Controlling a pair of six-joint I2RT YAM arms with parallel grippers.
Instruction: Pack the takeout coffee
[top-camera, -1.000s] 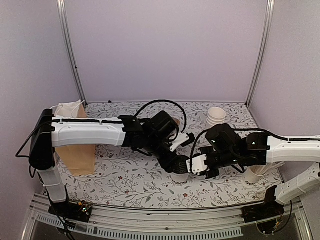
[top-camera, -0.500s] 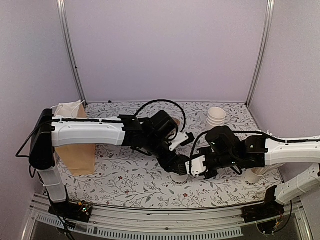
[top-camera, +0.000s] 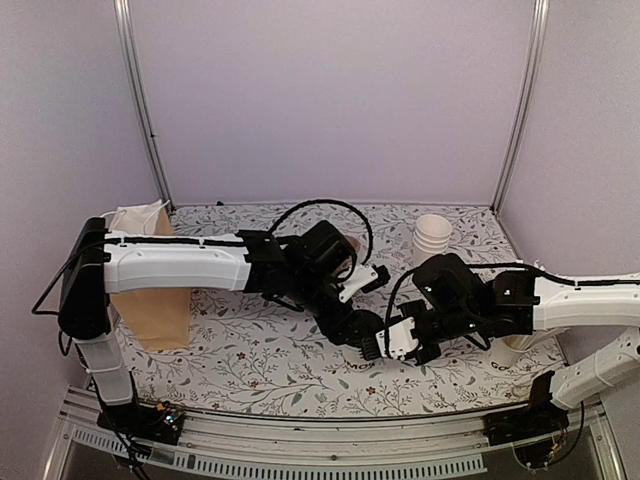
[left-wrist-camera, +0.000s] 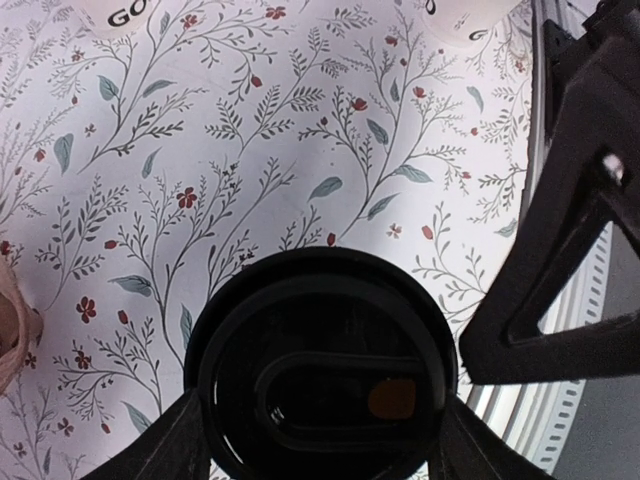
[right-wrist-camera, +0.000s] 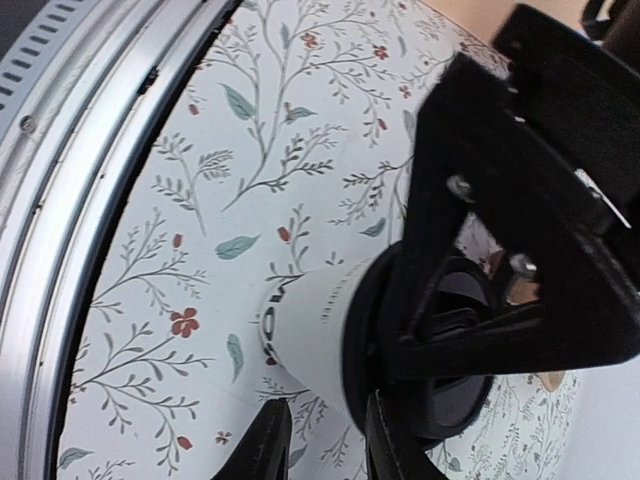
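From above, the right gripper (top-camera: 392, 343) sits just beside the left gripper (top-camera: 360, 336), which has barely shifted. The takeout coffee (right-wrist-camera: 300, 335) is under them at the near middle of the table, almost hidden in this view. I take this as the right arm coming in to steady or take over the cup before it goes to the paper bag (top-camera: 150, 318), which stands well apart at the left. In the left wrist view, the left fingers (left-wrist-camera: 165, 450) hug both sides of the black lid (left-wrist-camera: 320, 370), so this pincer holds the cup in a wide grip. In the right wrist view, the right fingers (right-wrist-camera: 268, 440) stand narrowly apart with cloth showing between them and grip nothing. Their tips are at the cup's white wall, but I cannot tell whether they touch it. The surface is a floral tablecloth (top-camera: 250, 362) with a metal rail (top-camera: 300, 440) along its near edge. Plain lilac walls (top-camera: 330, 100) close in the booth.
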